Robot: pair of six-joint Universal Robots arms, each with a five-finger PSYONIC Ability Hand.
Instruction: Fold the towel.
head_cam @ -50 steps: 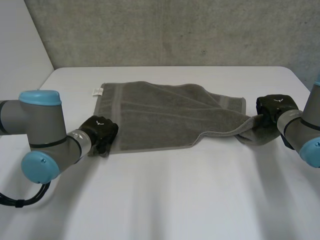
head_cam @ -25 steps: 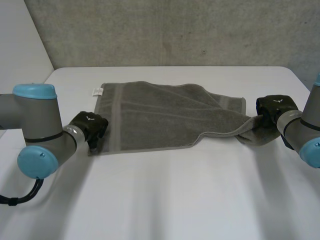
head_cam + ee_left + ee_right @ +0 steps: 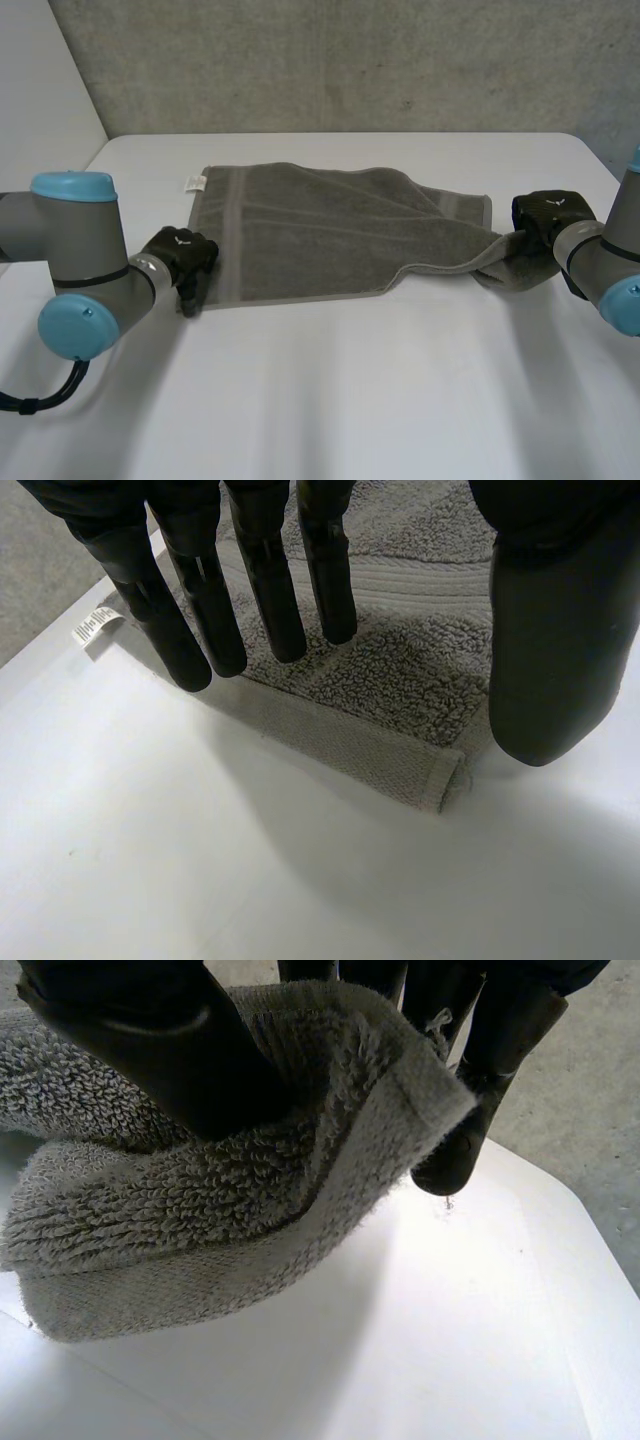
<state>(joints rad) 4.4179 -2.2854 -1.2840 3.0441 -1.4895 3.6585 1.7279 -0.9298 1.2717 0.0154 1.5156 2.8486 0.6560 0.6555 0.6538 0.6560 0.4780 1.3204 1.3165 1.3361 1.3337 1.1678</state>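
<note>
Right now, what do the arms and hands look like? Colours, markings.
The left arm and right arm are grey tubes, round joints capped light-blue. The left hand and right hand are matte black, a small white mark on each back. The fingers are slim rounded rods, the thumb thicker.

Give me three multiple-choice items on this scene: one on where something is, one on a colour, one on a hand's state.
1. Where at the towel is the left hand? A its middle; B its far right corner; C its near left corner.
2. What colour is the towel? A grey; B red; C blue.
3. How is the right hand? A open; B shut on the towel; C curled on nothing.
Key: 1 C, its straight fingers stand at that corner in the left wrist view. 2 A, it is grey in every view. 3 B, thumb and fingers pinch a raised towel corner in the right wrist view.
</note>
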